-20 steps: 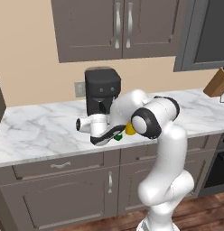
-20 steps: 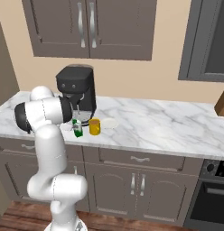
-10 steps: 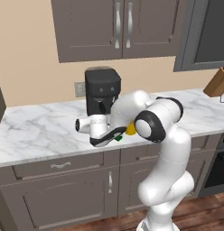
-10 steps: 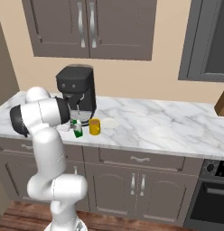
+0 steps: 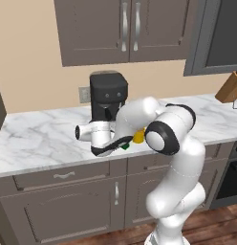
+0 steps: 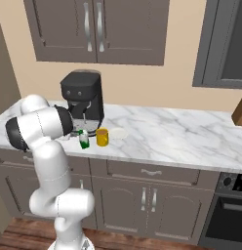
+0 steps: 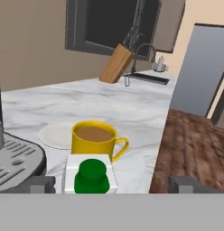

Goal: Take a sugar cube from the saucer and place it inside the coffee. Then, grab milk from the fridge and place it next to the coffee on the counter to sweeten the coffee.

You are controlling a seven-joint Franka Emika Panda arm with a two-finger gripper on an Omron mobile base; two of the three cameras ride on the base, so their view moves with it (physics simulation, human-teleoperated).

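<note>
The milk [image 7: 91, 177], a small green container with a white top and green cap, stands on the counter [image 7: 114, 103] right beside the coffee [image 7: 93, 137], a yellow mug full of brown liquid. Both also show in the right base view, the milk [image 6: 84, 140] left of the coffee [image 6: 102, 137]. My gripper [image 7: 114, 185] is open, one fingertip [image 7: 41, 184] on each side of the milk and well apart from it. The hand [image 5: 99, 139] hangs low in front of the coffee machine. The white saucer [image 7: 55, 135] behind the mug looks bare. The sugar cube is out of view.
A black coffee machine [image 5: 108, 95] stands just behind the mug and milk, its grey drip tray [image 7: 14, 158] close to my left finger. A wooden knife block [image 7: 116, 63] and a sink faucet [image 7: 145, 49] lie farther along. The counter's edge [image 7: 159, 149] drops to wooden floor.
The arm's elbow has drifted a little to the left in the right base view. The milk and the mug have stayed where they were.
</note>
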